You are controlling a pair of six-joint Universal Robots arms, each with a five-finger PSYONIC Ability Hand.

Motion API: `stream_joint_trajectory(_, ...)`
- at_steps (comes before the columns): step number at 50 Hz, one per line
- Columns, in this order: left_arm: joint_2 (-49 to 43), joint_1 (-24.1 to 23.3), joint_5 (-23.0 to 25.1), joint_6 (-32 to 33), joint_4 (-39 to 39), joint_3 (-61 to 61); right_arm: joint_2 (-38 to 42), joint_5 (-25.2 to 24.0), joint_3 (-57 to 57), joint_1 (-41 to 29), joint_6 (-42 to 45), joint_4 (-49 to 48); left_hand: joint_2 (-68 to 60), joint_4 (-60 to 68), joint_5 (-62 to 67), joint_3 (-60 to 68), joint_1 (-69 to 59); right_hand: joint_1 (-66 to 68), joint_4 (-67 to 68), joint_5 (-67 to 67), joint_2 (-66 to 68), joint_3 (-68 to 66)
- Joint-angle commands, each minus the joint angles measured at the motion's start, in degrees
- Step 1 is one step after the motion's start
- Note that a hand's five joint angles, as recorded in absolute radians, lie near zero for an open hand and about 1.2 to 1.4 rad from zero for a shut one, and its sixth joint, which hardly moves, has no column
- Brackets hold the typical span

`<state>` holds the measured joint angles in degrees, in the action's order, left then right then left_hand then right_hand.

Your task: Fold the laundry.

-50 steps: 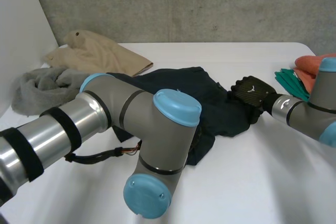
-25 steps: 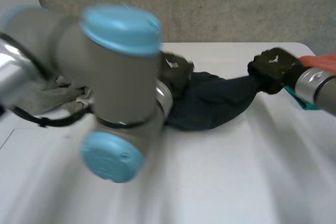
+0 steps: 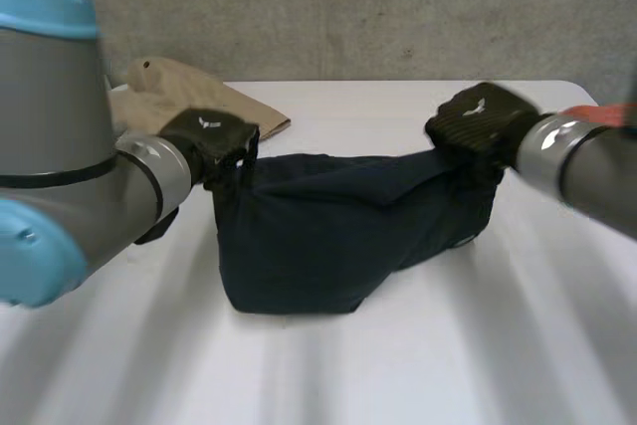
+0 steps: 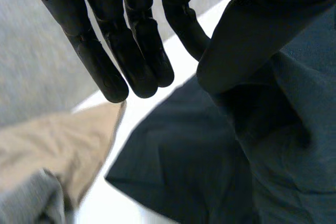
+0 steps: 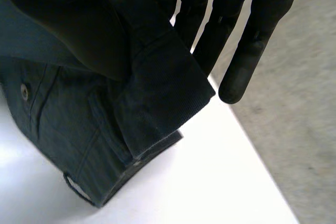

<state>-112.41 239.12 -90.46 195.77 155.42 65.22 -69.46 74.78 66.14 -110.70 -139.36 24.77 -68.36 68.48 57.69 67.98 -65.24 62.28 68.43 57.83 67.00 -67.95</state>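
the left hand (image 3: 211, 138) is raised above the table's left side and pinches the top corner of a dark navy garment (image 3: 328, 226); in its wrist view the fingers (image 4: 131, 40) run straight while the thumb presses into the cloth (image 4: 210, 171) beside them

the right hand (image 3: 478, 121) is up at about the same height on the right and grips the garment's opposite top end; its wrist view shows straight fingers (image 5: 241, 30) with the thick hemmed band of the cloth (image 5: 157, 77) caught between them and the thumb

the garment hangs stretched between the two hands, sagging a little along its top edge, with its lower fold resting on the white table (image 3: 428, 365)

near the right hand the cloth carries a small button (image 5: 24, 92), a pocket seam and a belt loop (image 5: 79, 190) at its lowest corner

a small white mark sits on the back of each hand in the head view, too small to read

behind the left hand a tan garment (image 3: 189, 97) lies crumpled on the table, close to the navy cloth's edge in the left wrist view (image 4: 47, 140), with a grey cloth (image 4: 26, 198) just beside it

an orange cloth (image 3: 597, 111), blurred, peeks out behind the right arm (image 3: 577, 171), and a grey wall (image 3: 348, 7) backs the table
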Motion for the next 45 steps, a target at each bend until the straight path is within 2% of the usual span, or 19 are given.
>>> stream_joint_trajectory(1,-9.8,5.4,0.0,-0.6,1.0,-4.5,11.1,6.5,-10.0,-5.0,-2.8,-3.6,-11.6,11.5,12.3,12.0,-14.8,17.7,11.6,12.2,13.0,-12.1)
stream_joint_trajectory(8,-11.2,5.9,1.1,-3.3,7.6,-20.8,15.1,9.2,-25.6,-5.8,-13.6,-22.2,-11.6,11.5,12.3,12.0,-14.8,17.7,11.6,12.2,13.0,-12.1)
stream_joint_trajectory(15,-10.2,5.4,-1.5,-6.1,17.6,-40.1,12.7,11.0,-26.4,-6.3,-25.0,-48.2,-11.6,11.5,12.3,12.0,-14.8,17.7,11.6,12.2,13.0,-12.1)
stream_joint_trajectory(19,-10.1,5.3,-1.9,-6.4,16.7,-46.5,11.2,12.3,-24.7,-6.3,-23.8,-49.2,-11.6,11.5,12.3,12.0,-14.8,17.7,11.6,12.2,13.0,-12.1)
stream_joint_trajectory(22,-10.5,5.2,-1.9,-6.4,14.9,-48.6,10.5,11.7,-23.2,-6.7,-23.0,-45.5,-11.6,11.5,12.3,12.0,-14.8,17.7,11.6,12.2,13.0,-12.1)
stream_joint_trajectory(29,-11.7,5.3,-1.8,-10.4,8.8,-36.6,11.1,10.3,-18.3,-7.9,-20.3,-36.2,-10.7,10.5,11.3,11.0,-13.8,17.7,11.6,12.2,13.0,-12.1)
stream_joint_trajectory(31,-11.8,5.2,-1.5,-12.1,7.6,-32.5,11.4,10.3,-16.8,-8.3,-19.1,-35.5,7.1,-7.2,-6.4,-6.7,4.0,17.7,11.6,12.2,13.0,-12.1)
stream_joint_trajectory(32,-12.0,4.9,-1.0,-13.8,6.7,-28.6,11.6,10.3,-16.2,-8.3,-18.4,-35.5,22.3,-22.5,-21.7,-21.9,19.2,17.7,11.6,12.2,13.0,-12.1)
stream_joint_trajectory(36,-12.0,3.1,-0.1,-18.1,5.9,-18.6,13.0,10.9,-14.5,-8.3,-14.4,-37.0,38.6,-38.7,-37.9,-38.2,35.5,17.7,11.6,12.2,13.0,-12.1)
stream_joint_trajectory(45,-13.0,-1.0,1.0,-25.3,6.1,-4.1,13.4,14.4,-14.5,-10.2,-10.9,-36.5,48.1,-48.2,-47.4,-47.7,44.9,17.7,11.6,12.2,13.0,-12.1)
